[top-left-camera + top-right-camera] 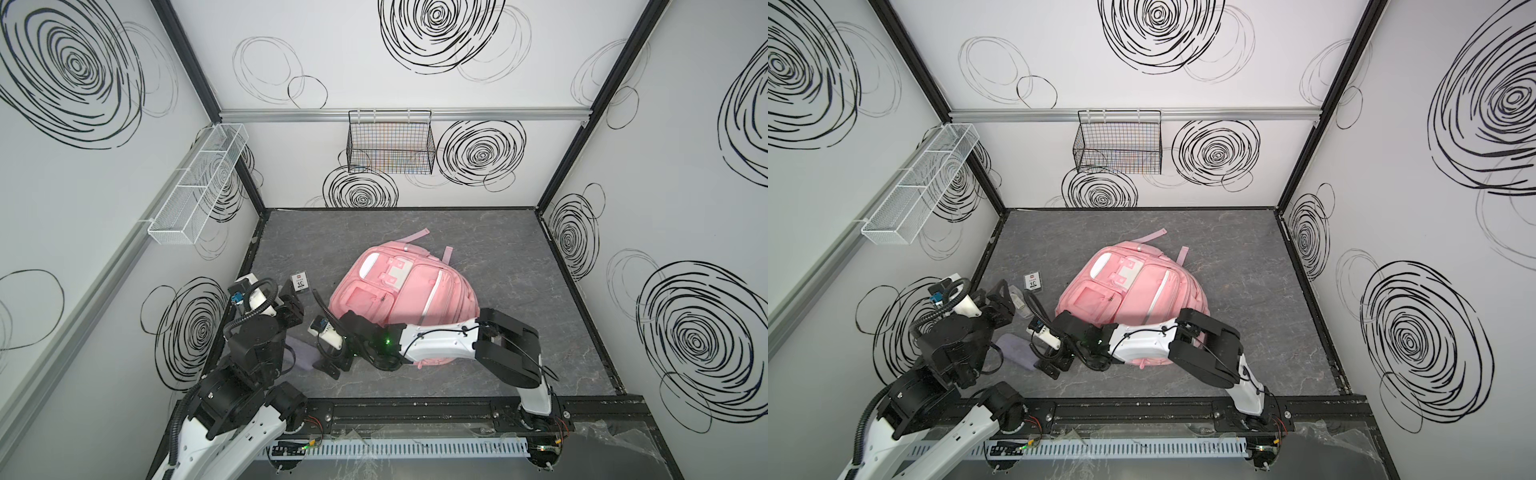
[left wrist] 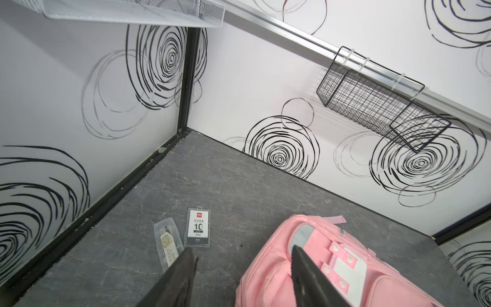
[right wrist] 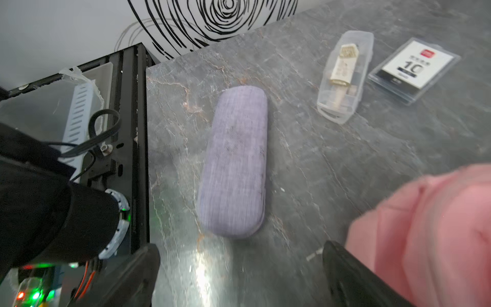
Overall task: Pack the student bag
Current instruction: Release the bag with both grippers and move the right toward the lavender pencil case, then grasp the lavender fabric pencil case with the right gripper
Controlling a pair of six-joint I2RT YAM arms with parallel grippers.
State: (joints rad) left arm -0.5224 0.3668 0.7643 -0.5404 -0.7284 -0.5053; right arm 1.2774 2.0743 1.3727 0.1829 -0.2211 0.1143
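While both arms reach over the left part of a dark grey, marble-patterned table (image 1: 519,270), the student bag (image 1: 399,291) lies flat near the table's middle. Its front pockets face up and its pink straps trail toward the back wall. The bag is a soft pink backpack with white flap panels.

The right arm stretches across the bag's near end toward the left side. The right gripper (image 3: 239,252) hangs just above the table with its jaws spread wide and nothing between them. In the right wrist view, a lilac fabric case (image 3: 233,162) lies on the table just ahead of that gap, lengthwise and slightly blurred. The pink bag (image 3: 438,226) bulges beside one finger.

The left gripper (image 2: 242,249) is raised above the table to the left of the bag. Its jaws are also apart and hold nothing. In the left wrist view, one dark finger (image 2: 180,279) sits over the table and the other over the bag's edge.

Two small items lie side by side left of the bag. One is a clear plastic box (image 2: 167,242) with something pale yellow inside. The other is a flat clear pack (image 2: 198,227) whose white label shows "10".

A black wire basket (image 1: 390,145) hangs on the back wall. A white mesh tray (image 1: 199,187) hangs on the left wall.
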